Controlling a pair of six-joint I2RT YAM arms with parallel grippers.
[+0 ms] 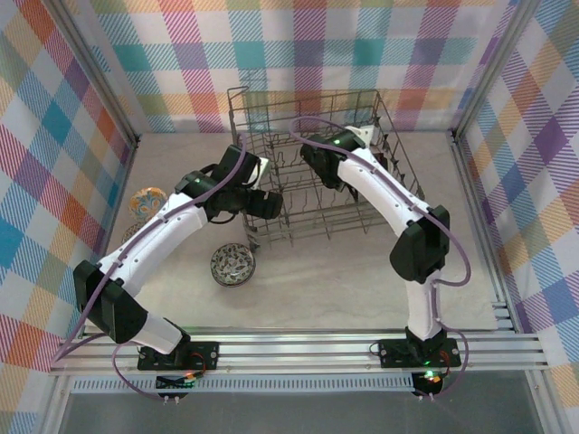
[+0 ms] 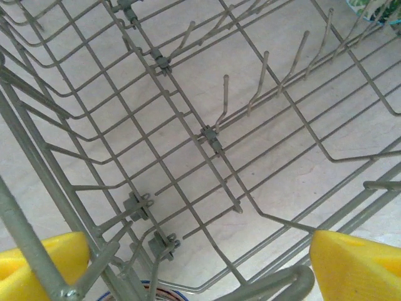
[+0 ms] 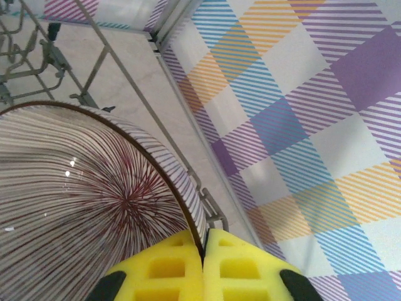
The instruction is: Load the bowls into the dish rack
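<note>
The grey wire dish rack (image 1: 362, 117) stands at the back middle of the table. My right gripper (image 3: 203, 251) is shut on the rim of a white bowl with dark red radial stripes (image 3: 94, 207), held on edge beside the rack's wires (image 3: 94, 63); from above this gripper (image 1: 318, 167) sits inside the rack. My left gripper (image 2: 197, 263) is open, its yellow fingers (image 2: 351, 263) spread wide over the rack's floor wires and tines (image 2: 225, 94); from above it (image 1: 270, 205) is at the rack's left side. A blue-and-red bowl rim (image 2: 156, 292) peeks below it.
A dark grey floral bowl (image 1: 232, 264) lies on the table in front of the rack. An orange-teal bowl (image 1: 147, 200) sits at the left, another bowl (image 1: 134, 233) partly under the left arm. A green-patterned bowl (image 2: 376, 7) shows behind the rack wires. Checked walls enclose the table.
</note>
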